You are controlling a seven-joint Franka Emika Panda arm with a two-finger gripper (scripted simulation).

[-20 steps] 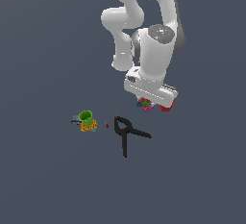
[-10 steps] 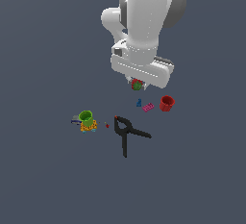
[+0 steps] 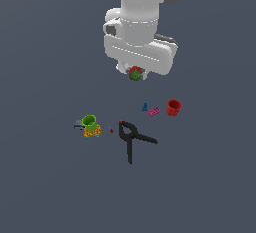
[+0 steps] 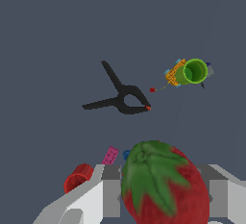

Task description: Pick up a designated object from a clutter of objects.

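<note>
My gripper (image 3: 135, 75) is shut on the red strawberry (image 3: 135, 74) with a green leafy top and holds it well above the floor. In the wrist view the strawberry (image 4: 163, 184) fills the space between my two grey fingers (image 4: 101, 194). Below lie the red cup (image 3: 173, 107), the pink brick (image 3: 154, 111), the small blue piece (image 3: 144, 107), the black two-armed clamp (image 3: 131, 137), the green cup (image 3: 90, 122) and the orange item (image 3: 92, 132). The clamp (image 4: 122, 98), green cup (image 4: 194, 71) and red cup (image 4: 78, 179) also show in the wrist view.
A tiny red dot (image 3: 111, 130) lies between the orange item and the clamp. The floor is a plain dark grey surface (image 3: 210, 187). The arm's white body (image 3: 142, 22) hangs above the scene.
The gripper has risen with the strawberry in it and moved towards the exterior view's left, away from the red cup and pink brick. The other objects have not moved.
</note>
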